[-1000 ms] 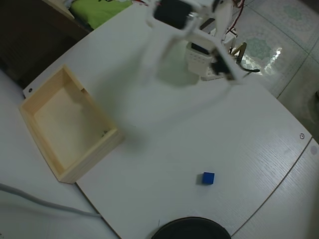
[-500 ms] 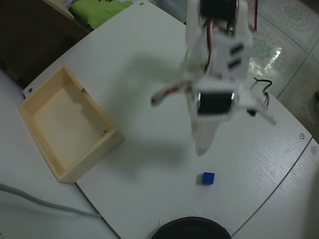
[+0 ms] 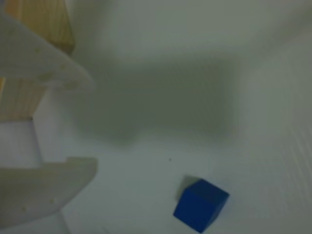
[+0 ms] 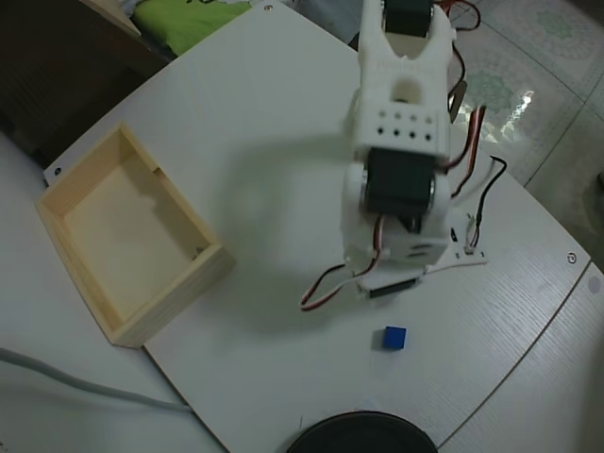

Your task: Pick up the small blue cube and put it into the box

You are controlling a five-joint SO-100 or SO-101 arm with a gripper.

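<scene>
Lying free on the white desk [image 4: 283, 189], the small blue cube [image 4: 394, 338] is seen just below the arm, well apart from the box [image 4: 57, 203]. The gripper [image 3: 85, 124] is spread wide and empty, offset from the cube; unless realigned, one finger could knock it aside.

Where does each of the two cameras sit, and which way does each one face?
Wrist view: rides on the arm, facing down at the table; white gripper fingers enter from the left, open and empty.
Overhead view: fixed above, looking down on the table; the arm reaches in from the top.
Shared: both show the small blue cube lying free and the box, only a corner of it in the wrist view.
</scene>
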